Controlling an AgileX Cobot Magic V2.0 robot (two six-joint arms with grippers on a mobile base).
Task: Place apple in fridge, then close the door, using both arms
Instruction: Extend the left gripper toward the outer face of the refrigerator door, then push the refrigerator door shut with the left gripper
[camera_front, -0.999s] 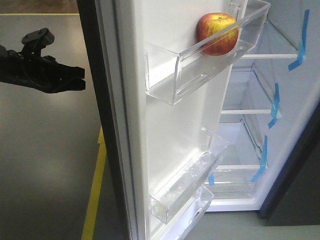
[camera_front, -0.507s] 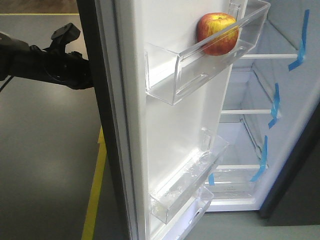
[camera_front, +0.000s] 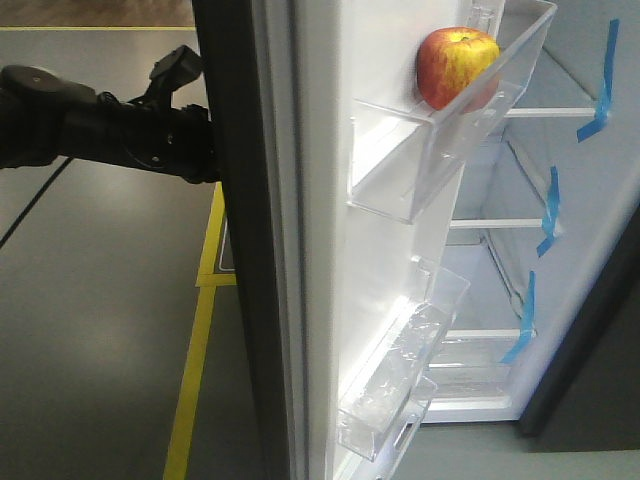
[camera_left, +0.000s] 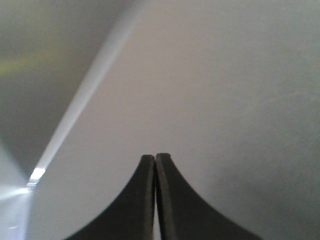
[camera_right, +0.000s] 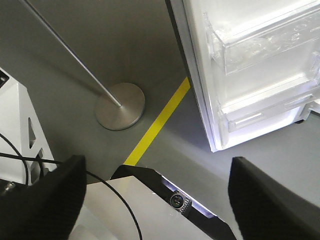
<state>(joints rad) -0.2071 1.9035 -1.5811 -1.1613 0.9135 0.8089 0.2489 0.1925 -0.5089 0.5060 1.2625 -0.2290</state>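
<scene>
Apple (camera_front: 457, 66) in upper bin (camera_front: 400, 190) of door (camera_front: 240, 300). Left claw (camera_left: 155, 161) closed, apparently against door's outer face; right claw (camera_right: 155, 167) spread wide, empty.

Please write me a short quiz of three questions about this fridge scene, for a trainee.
1. True or false: a gripper holds the apple.
2. The left gripper is: A open; B shut; C out of view.
3. Which face of the door does the left arm reach, outer or inner?
Key: 1 false, it sits in the top door bin. 2 B. 3 outer.
</scene>
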